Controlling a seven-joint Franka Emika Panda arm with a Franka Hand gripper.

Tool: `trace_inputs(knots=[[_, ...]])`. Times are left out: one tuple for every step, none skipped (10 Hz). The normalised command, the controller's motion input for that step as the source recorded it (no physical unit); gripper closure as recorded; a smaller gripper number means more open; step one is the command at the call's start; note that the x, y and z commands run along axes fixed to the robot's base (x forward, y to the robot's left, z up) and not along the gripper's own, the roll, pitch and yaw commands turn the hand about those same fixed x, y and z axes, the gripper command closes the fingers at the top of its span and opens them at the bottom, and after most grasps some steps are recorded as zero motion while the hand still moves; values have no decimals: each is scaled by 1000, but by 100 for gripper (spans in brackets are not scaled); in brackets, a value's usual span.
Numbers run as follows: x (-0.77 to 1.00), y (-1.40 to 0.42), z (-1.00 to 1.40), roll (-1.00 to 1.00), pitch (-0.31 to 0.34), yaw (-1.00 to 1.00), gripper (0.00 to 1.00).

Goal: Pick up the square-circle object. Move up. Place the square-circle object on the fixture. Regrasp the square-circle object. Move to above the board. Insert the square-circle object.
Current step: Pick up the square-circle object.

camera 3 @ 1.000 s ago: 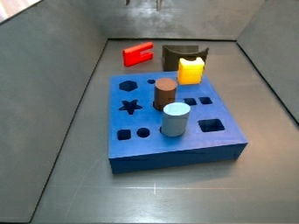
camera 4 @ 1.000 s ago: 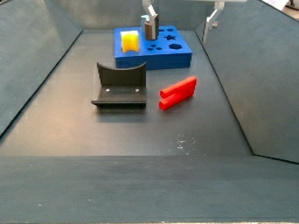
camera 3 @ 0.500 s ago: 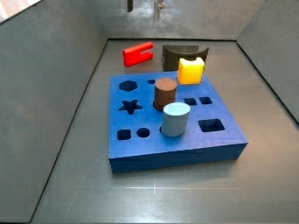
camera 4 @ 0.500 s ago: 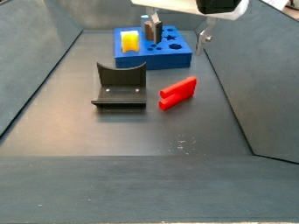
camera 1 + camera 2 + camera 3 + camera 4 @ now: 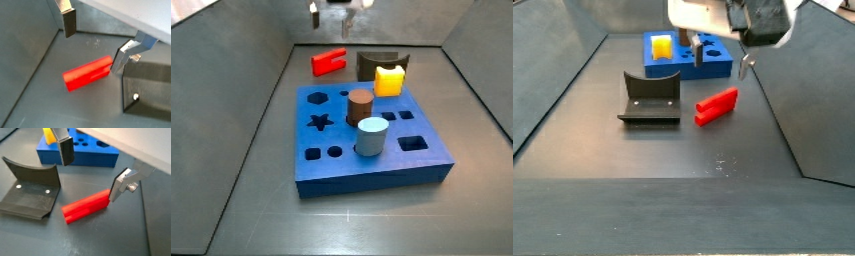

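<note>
The square-circle object is a red flat block lying on the grey floor, seen in both wrist views point(image 5: 87, 74) point(image 5: 87, 207) and in both side views point(image 5: 329, 62) point(image 5: 716, 105). My gripper point(image 5: 93, 170) is open and empty, hanging above the red block with one finger point(image 5: 65, 150) on each side of it; it also shows in a wrist view point(image 5: 95, 45) and in both side views point(image 5: 334, 12) point(image 5: 718, 60). The dark fixture point(image 5: 649, 100) point(image 5: 30, 190) stands beside the block. The blue board point(image 5: 372, 150) point(image 5: 87, 155) lies beyond.
A yellow block point(image 5: 390, 80), a brown cylinder point(image 5: 360, 105) and a pale blue cylinder point(image 5: 372, 137) stand in the board. Sloping grey walls point(image 5: 560, 90) close in the floor on both sides.
My gripper has come down from the top of the side views towards the red block. The block, fixture and board have not moved.
</note>
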Motion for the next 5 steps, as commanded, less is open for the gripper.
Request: trace_inputs(knots=[[0,-260,-1000,0,-23,-66,0],[6,-137,-1000,0,-19,-111,0],[31,0,-851,-47,-21,-111,0],[0,0,-863,-43,-17,-89,0],[0,0,-811,-41,-26,-89,0]])
